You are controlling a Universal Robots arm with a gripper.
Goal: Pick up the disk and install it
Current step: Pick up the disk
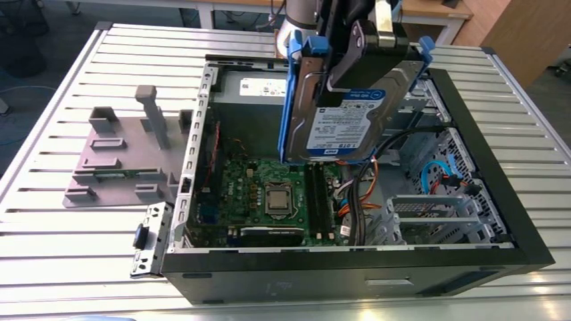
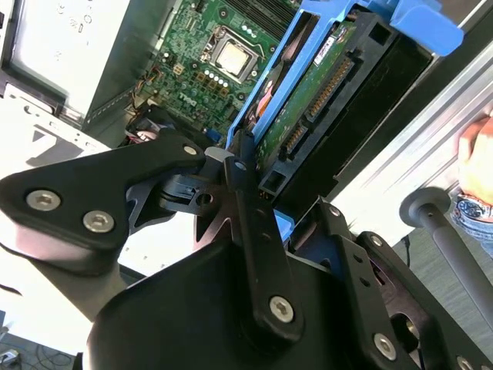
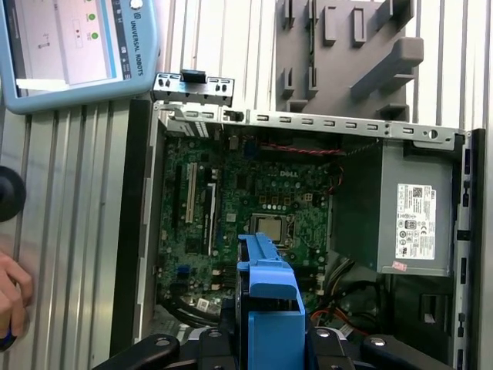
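Disk (image 1: 344, 114) hangs on edge above the open case (image 1: 499, 200), clamped in the gripper (image 1: 362, 50) — label side facing the exterior view, its blue bracket (image 1: 290, 100) running down the edge toward that view's left. Its lower end sits over the motherboard (image 1: 267, 187), clear of it as far as can be judged, with the processor (image 1: 278, 199) just below and toward the exterior view's left.

In the second wrist view the black fingers (image 2: 250, 208) are pressed onto the disk (image 2: 308, 116), whose green circuit side and connector row show inside the blue bracket (image 2: 416, 23). The motherboard (image 2: 208, 62) lies beyond it. A hand (image 2: 477, 162) rests at the table's edge in that view.

In the first wrist view the bracket (image 3: 269, 308) stands up between the gripper parts, over the motherboard (image 3: 246, 208). The grey power supply (image 3: 400, 216) with a white sticker fills one end of the case (image 3: 139, 231), and orange and black cables (image 1: 366, 194) trail past the board. Beside the case on the slatted table (image 1: 53, 241) lies a grey fixture plate (image 1: 125, 160) with upright posts — well apart from the disk. A tablet (image 3: 77, 46) rests on the table near the case corner.
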